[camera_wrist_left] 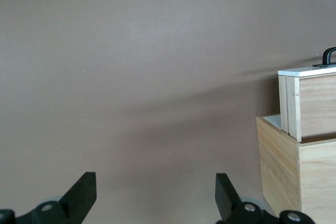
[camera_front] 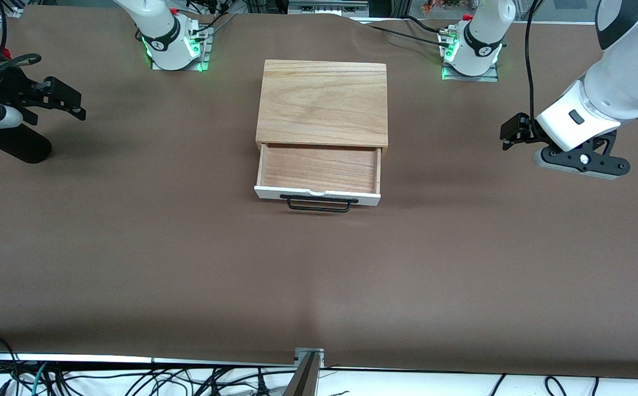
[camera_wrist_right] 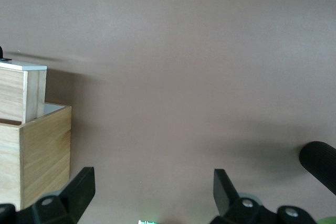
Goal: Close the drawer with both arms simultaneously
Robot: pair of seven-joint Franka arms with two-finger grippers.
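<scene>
The box [camera_front: 323, 102] sits mid-desk [camera_front: 319, 275], between my two bases. Its drawer [camera_front: 319, 170] is pulled out toward the front camera, wooden floor bare, white front panel and black handle [camera_front: 319, 204] nearest that camera.

My left end effector [camera_front: 511, 132] hangs over the desk toward the left arm's end, well apart from the box, fingers [camera_wrist_left: 79, 198] spread and holding nothing. My right end effector [camera_front: 66, 102] hangs over the right arm's end, also well clear, fingers [camera_wrist_right: 79, 190] likewise apart and empty. Each wrist view catches one side of the box with the drawer sticking out.
</scene>
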